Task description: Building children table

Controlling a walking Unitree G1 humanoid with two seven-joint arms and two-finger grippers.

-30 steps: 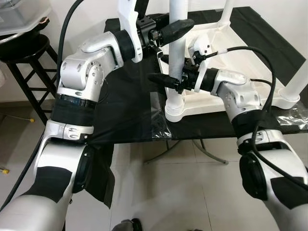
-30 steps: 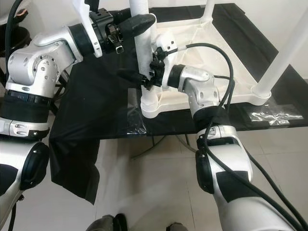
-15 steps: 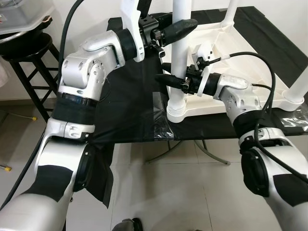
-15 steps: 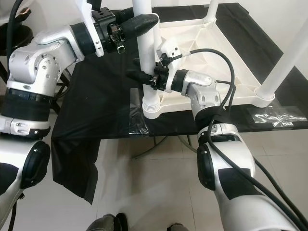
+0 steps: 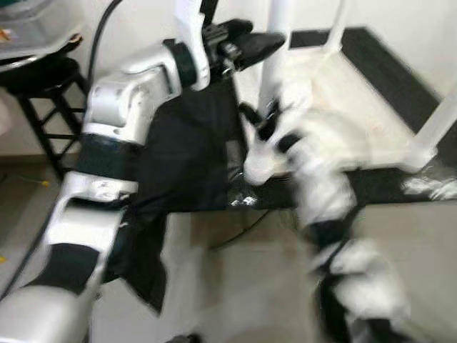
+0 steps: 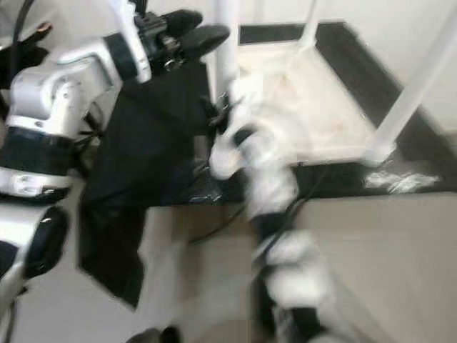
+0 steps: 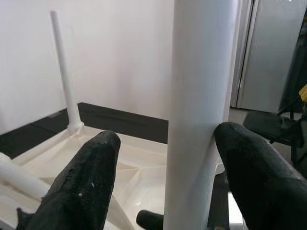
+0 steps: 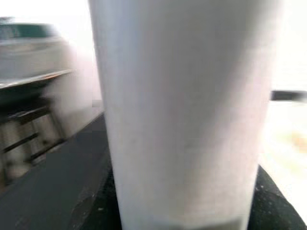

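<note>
**Q:** Item one, the children's table?

**A:** I log the white children's table (image 5: 357,107) lying upside down on the black-covered worktop (image 5: 193,164), toward its right side, legs pointing up. The near-left table leg (image 7: 201,115) stands upright close to the worktop's front edge. A far leg (image 7: 64,81) rises near the back edge.

**Q:** Left end effector?

**A:** I see the left end effector (image 7: 165,158) high on that near-left leg, released, its fingers (image 7: 86,187) spread either side of the tube; one pad touches it, the other stands just apart.

**Q:** Right end effector?

**A:** I see the right end effector (image 8: 182,201) low on the same leg, near its socket, heavily blurred. The leg sits between its fingers; I cannot tell whether they are clenched.

**Q:** Surroundings?

**A:** A dark stool (image 5: 43,93) beyond the worktop's left edge.
</note>
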